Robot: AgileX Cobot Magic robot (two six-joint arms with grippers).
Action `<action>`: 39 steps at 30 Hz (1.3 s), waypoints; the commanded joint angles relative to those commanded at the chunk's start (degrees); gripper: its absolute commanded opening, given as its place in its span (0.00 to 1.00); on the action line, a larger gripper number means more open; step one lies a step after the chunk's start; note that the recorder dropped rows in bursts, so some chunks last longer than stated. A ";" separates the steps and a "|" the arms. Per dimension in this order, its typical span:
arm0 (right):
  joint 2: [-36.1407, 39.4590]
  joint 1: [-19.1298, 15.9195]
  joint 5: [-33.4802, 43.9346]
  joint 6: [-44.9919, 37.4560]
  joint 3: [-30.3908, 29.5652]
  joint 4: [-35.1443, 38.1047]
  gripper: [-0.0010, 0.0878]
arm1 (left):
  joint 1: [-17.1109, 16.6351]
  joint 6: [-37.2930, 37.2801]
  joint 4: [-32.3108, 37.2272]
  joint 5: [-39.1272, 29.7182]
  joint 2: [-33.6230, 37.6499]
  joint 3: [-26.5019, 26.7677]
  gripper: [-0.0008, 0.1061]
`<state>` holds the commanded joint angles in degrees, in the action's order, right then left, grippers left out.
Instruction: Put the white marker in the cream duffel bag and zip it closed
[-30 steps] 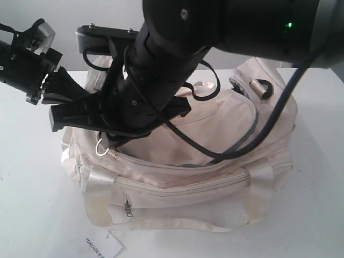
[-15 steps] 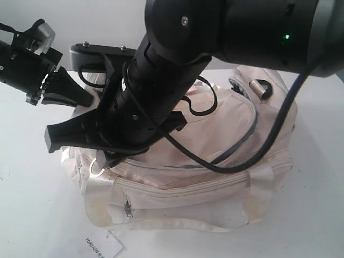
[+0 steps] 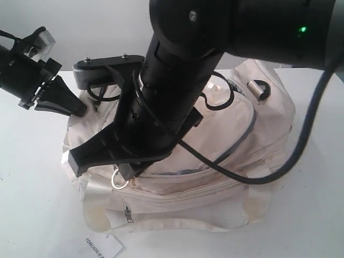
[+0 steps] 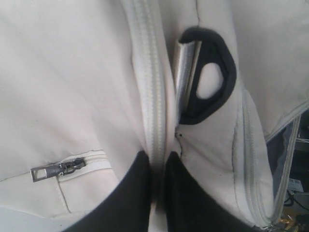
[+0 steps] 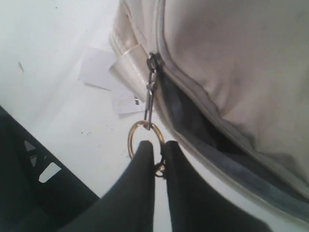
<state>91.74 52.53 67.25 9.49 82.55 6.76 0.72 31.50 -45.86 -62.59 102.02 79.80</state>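
zip under way, bag mouth still partly open

over the last second the right gripper [image 5: 157, 147] has dragged the gold ring pull [image 5: 141, 139] down and along the front of the cream duffel bag [image 3: 215, 134], toward the middle of the bag. the mouth looked much the same a second ago. in the exterior view it still shows only as a thin grey seam under the top flap. that reads as the closing stroke begun but not finished: in the right wrist view dark lining shows in a gap that runs on beyond the slider [image 5: 153, 62].

the right gripper's jaws are nearly together, nipping the ring between their tips. the left gripper [image 4: 157, 162] is clamped on a fold of the bag's cream fabric beside a zipper tape, at the left end of the bag. it sits much where it was a second ago and seems to be bracing the bag against the pull.

the white marker is in none of the views. i judge it to be inside the bag already, but the open stretch shows only lining, so that cannot be confirmed. the small zip of the front pocket [image 3: 177, 209] is shut. a paper tag [image 3: 102, 246] lies on the white table [image 3: 32, 204] just in front of the bag.
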 joint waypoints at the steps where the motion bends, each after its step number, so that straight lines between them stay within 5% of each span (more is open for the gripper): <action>1: -0.29 0.00 0.23 0.29 0.00 -0.61 0.01 | 0.00 0.00 0.00 0.00 0.00 0.00 0.01; 32: -5.90 0.00 2.72 6.25 -0.12 -21.80 0.01 | 0.00 -1.34 8.32 1.42 0.00 0.00 0.01; 39: -8.38 -2.52 2.72 6.25 -5.23 -25.08 0.01 | 0.00 -1.34 9.41 1.55 0.00 0.00 0.01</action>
<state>83.36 50.01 69.96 15.74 77.32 -18.33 0.72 30.16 -36.45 -61.04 102.02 79.80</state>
